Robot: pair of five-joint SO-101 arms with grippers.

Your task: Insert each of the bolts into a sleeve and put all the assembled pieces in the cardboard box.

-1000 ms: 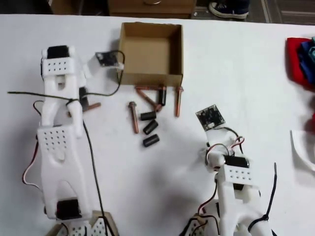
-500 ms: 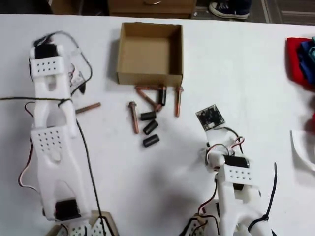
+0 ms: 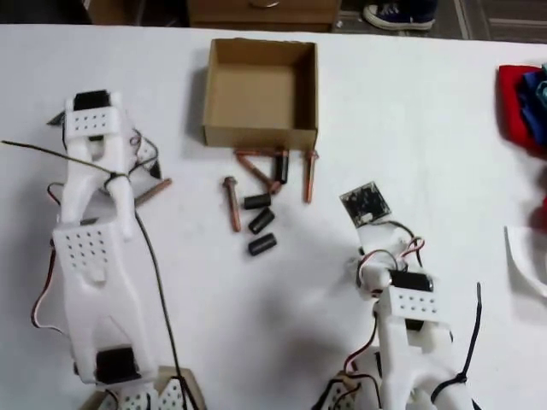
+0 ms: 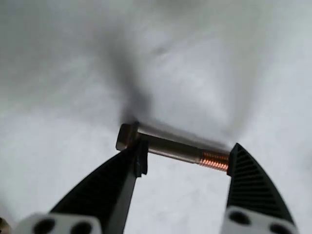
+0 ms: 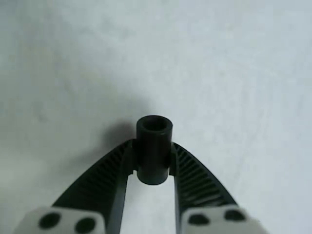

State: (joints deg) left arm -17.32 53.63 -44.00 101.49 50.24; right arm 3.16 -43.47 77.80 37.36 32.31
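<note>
Two arms sit at a white bench (image 3: 427,128). No writing on the things can be read.

The left claw (image 4: 189,148) is spread wide, with one finger on each side of a bolt (image 4: 165,146) that lies flat on the bench. From above, that bolt (image 3: 154,190) is just beside the left arm (image 3: 94,213), well to the left of the cardboard box (image 3: 261,137). The right claw (image 5: 152,163) is pinching a black sleeve (image 5: 154,131), and the sleeve's open end points away from the claw.

Half a second ago the left arm reached farther up the bench. Now it has pulled back a little, and the bolt beside it is tipped a bit more. The right arm (image 3: 410,333) has not moved. The pile in front of the box looks the same: more bolts (image 3: 231,203) and loose sleeves (image 3: 261,220) lie there, some of them touching.

From above, the left claw is mostly hidden under its arm and wires. The right claw and its sleeve are hidden under the right arm. A red cloth (image 3: 521,102) is cut off at the bench's right edge.
</note>
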